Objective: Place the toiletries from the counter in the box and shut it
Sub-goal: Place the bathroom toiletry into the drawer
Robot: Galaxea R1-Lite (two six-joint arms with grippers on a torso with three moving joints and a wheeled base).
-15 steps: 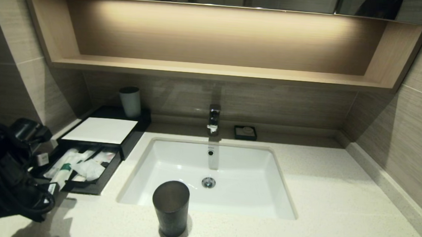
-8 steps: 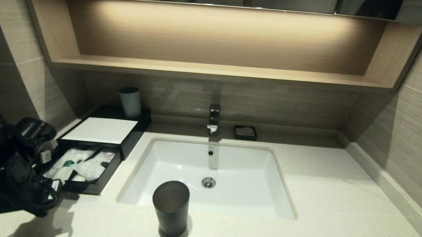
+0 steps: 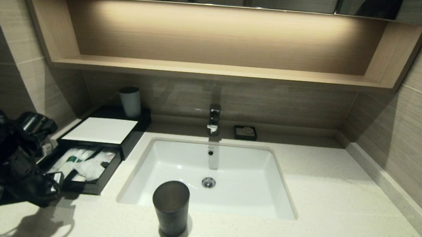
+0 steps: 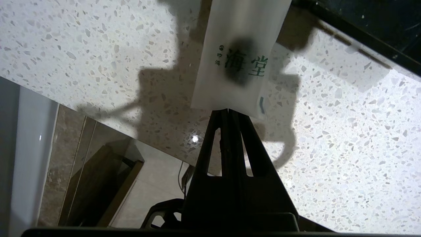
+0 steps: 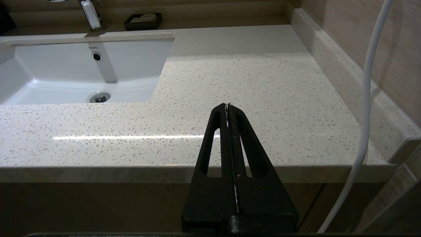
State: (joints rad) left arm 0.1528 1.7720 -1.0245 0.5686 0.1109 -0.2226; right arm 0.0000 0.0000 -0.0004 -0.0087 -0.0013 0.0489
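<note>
My left gripper is shut on the end of a translucent white packet with green print. It holds the packet above the speckled counter at the front left corner of the black box. The box's front drawer is pulled open and holds several white packets, one with a green band. The held packet reaches toward the box edge; its far end is out of the left wrist view. My right gripper is shut and empty, well above the counter's front right edge.
A dark grey cup stands in front of the white basin. A tap and a small black soap dish stand behind it. A pale cup stands on the back of the box. A white cable hangs beside the right gripper.
My left arm has moved back and a little toward the drawer. The green-banded packet has shifted farther into the drawer. The right arm has not moved.
</note>
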